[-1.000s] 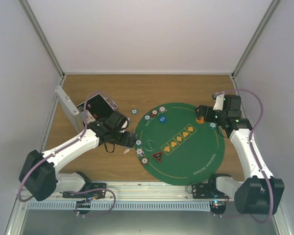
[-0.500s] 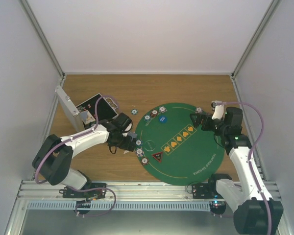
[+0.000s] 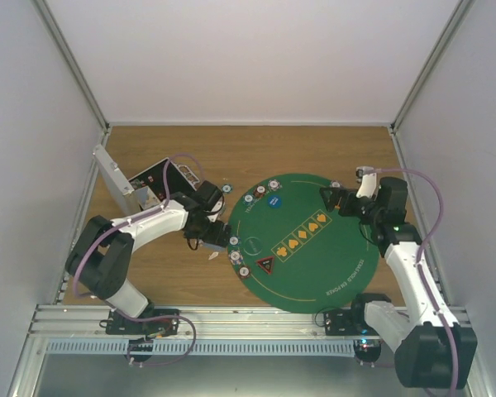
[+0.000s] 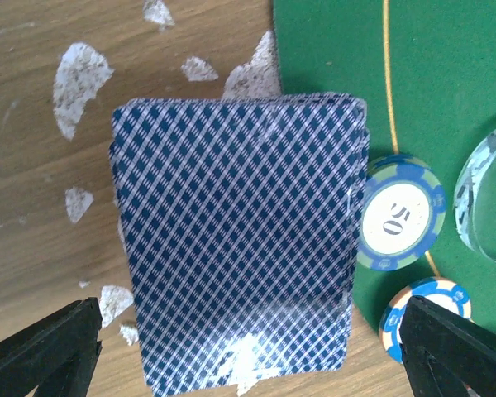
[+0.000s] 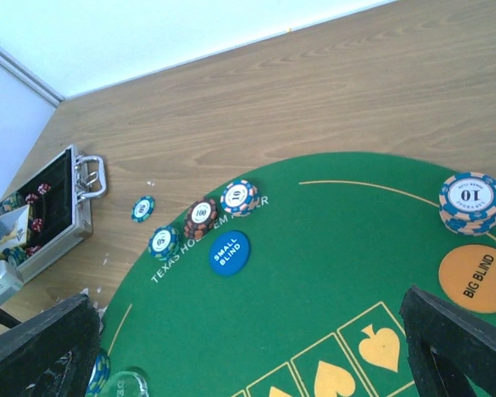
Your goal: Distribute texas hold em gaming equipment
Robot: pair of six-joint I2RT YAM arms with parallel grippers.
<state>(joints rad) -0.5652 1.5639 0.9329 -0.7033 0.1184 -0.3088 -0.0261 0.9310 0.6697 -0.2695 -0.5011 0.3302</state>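
Hovering left claw [image 4: 248, 347], spread wide, over card deck [image 4: 240, 240] at mat [image 4: 446, 83] edge.

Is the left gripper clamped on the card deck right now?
No, the left gripper is open: its fingers stand wide on either side of the card deck, clear of its edges.

White walls [image 3: 256, 58] — wooden table [image 3: 314, 149] (scuffed).
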